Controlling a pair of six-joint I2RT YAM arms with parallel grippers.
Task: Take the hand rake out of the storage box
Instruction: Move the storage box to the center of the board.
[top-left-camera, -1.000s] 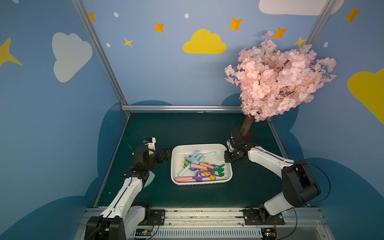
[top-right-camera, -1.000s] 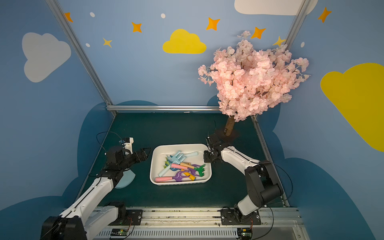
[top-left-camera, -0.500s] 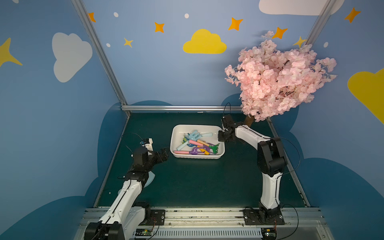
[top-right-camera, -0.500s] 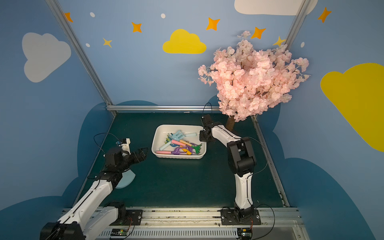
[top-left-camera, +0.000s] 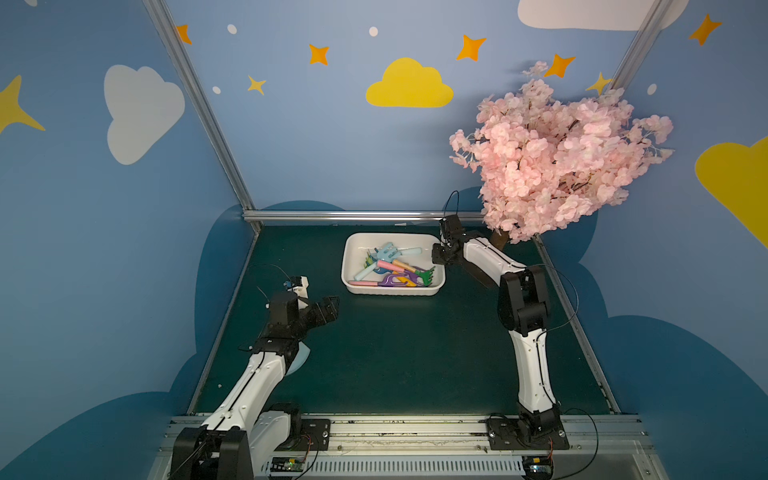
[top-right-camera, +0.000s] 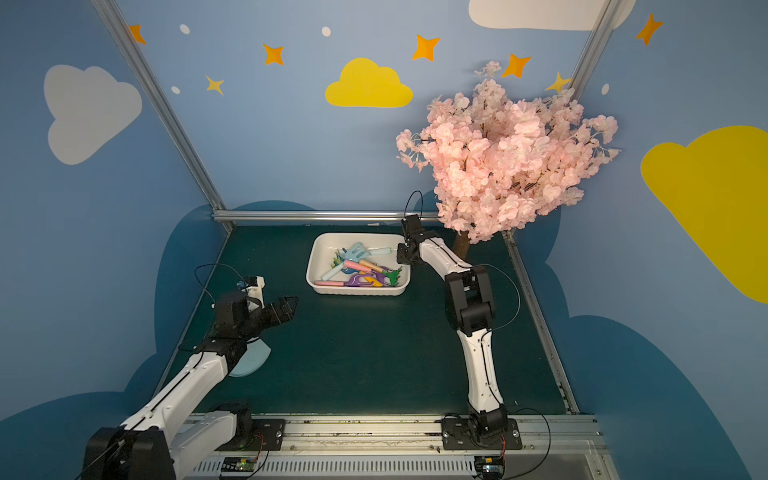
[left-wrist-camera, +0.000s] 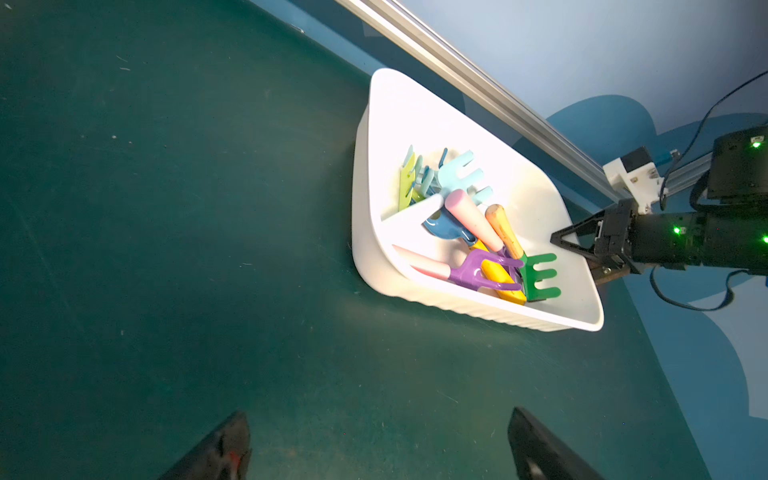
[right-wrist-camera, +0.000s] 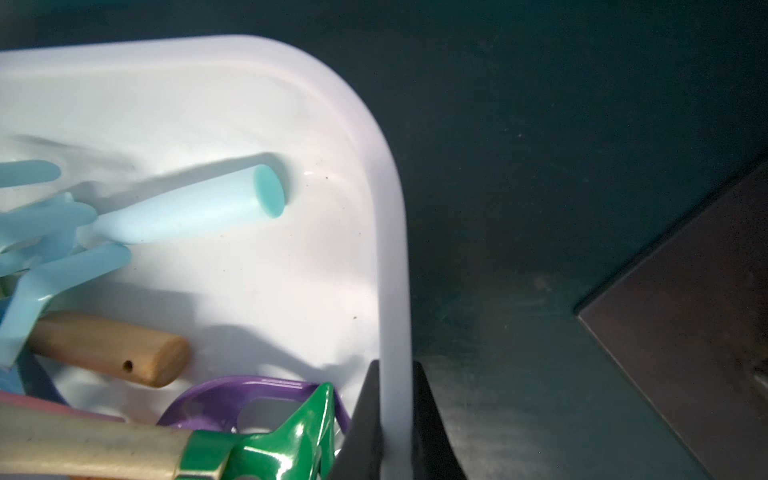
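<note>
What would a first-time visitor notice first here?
The pink blossom tree rises at the far right corner of the table. Beside it, a white storage box holds a heap of bright toy garden tools. The right end effector is pinched shut on the box's rim.

I see the storage box (top-left-camera: 361, 249), shallow white tub, rounded corners, flat on the green desk (top-left-camera: 395, 353) towards the back, hand rake (left-wrist-camera: 522, 261) inside it, green head, wooden handle, lying among other toy tools (top-left-camera: 386, 266).

Left end effector (top-left-camera: 330, 307) spread; right end effector (right-wrist-camera: 395, 374) clamped.
</note>
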